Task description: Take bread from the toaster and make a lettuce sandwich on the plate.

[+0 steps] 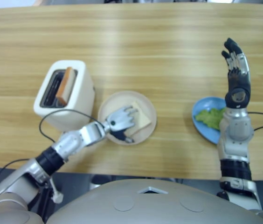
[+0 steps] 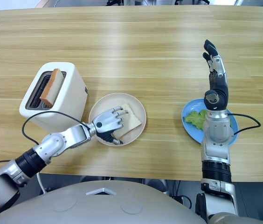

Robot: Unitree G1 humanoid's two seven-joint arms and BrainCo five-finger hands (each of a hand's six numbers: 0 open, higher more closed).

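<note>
While one slice [image 2: 52,87] stands in the toaster [image 2: 73,100], the left hand [image 2: 106,124] rests on the bread [image 2: 130,122] lying on the plate [image 2: 138,106], fingers [image 2: 117,112] on top, thumb at its near edge. The right hand [image 2: 214,65] is raised with fingers straight, holding nothing, beyond the lettuce [image 2: 196,116] on the blue dish [image 2: 193,134].

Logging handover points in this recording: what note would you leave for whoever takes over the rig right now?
Left hand: on the slice lying on the plate; grip unclear.
Right hand: open, held up near the blue dish, holding nothing.
Things: second slice stands in the toaster; lettuce on the blue dish.
Done: one slice on the plate.
Left: lettuce onto that slice, then the second slice on top.
</note>
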